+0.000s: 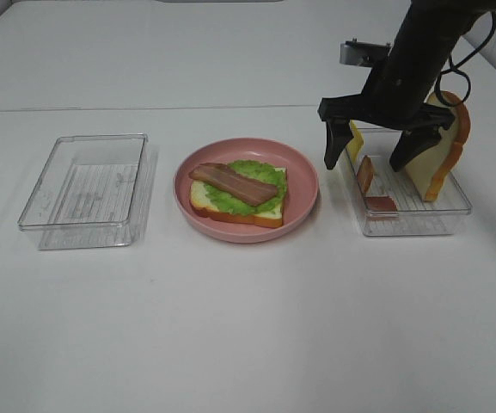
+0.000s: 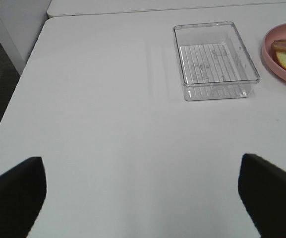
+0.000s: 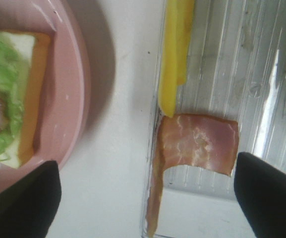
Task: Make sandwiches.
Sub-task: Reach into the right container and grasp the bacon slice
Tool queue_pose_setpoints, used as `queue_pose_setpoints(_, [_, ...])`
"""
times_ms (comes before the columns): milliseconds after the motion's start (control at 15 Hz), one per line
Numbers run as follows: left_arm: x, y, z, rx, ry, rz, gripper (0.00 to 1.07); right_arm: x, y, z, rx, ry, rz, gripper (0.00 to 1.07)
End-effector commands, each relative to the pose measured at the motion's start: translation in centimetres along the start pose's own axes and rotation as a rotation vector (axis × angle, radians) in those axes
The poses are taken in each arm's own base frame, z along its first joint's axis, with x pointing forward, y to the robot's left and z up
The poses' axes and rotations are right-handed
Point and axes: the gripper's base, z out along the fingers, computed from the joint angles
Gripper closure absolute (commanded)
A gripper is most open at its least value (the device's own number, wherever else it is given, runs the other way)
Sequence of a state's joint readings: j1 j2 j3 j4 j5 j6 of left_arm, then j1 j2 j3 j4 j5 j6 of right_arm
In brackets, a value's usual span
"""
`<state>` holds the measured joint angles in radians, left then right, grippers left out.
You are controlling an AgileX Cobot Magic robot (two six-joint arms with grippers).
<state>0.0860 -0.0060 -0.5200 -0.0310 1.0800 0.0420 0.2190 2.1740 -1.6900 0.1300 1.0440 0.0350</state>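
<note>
An open-faced sandwich (image 1: 237,191) lies on the pink plate (image 1: 308,185): a white bread slice topped with green lettuce (image 1: 265,172) and a bacon strip (image 1: 233,182). My right gripper (image 1: 364,162) hangs open over the left end of the clear box (image 1: 419,225), empty. That box holds a yellow cheese slice (image 1: 355,138), a bacon strip (image 1: 365,175) and an upright bread slice (image 1: 441,163). In the right wrist view the right gripper (image 3: 146,163) is spread above the bacon (image 3: 200,141) and cheese (image 3: 175,49). The left gripper (image 2: 143,168) is open over bare table.
An empty clear box (image 1: 88,189) sits left of the plate, also seen in the left wrist view as the empty box (image 2: 214,59). A second bacon piece (image 1: 381,204) lies at the right box's front. The table's left edge (image 2: 14,94) runs beside the left arm.
</note>
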Motion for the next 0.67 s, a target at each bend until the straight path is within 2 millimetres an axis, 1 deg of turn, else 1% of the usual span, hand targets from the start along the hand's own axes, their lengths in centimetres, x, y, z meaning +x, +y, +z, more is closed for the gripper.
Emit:
queue_pose_setpoints(67, [0.16,-0.01,-0.18,0.003,-0.02,-0.002,0.09,0.1,-0.23,1.05,0.011,0.043,0.005,0.17])
queue_pose_setpoints(267, [0.16,-0.01,-0.18,0.003,-0.02,-0.002,0.09,0.15,-0.24,1.14,0.011,0.051,0.004,0.2])
queue_pose_setpoints(333, [0.16,-0.01,-0.18,0.002,-0.02,-0.001,0.09,0.13,-0.22,1.14,0.009,0.048,0.006,0.37])
queue_pose_setpoints(400, [0.16,-0.01,-0.18,0.002,-0.02,-0.001,0.09,0.11,-0.22,1.14,0.008,0.046,0.007,0.42])
queue_pose_setpoints(467, [0.16,-0.01,-0.18,0.002,-0.02,-0.001,0.09,0.08,-0.24,1.14,0.011,0.043,0.013,0.55])
queue_pose_setpoints(533, [0.16,-0.01,-0.18,0.002,-0.02,-0.001,0.09,0.03,-0.24,1.14,0.011,0.037,0.025,0.63])
queue_pose_setpoints(667, [0.16,0.0,-0.18,0.001,-0.02,-0.001,0.09,-0.03,-0.24,1.14,0.011,0.031,0.025,0.64])
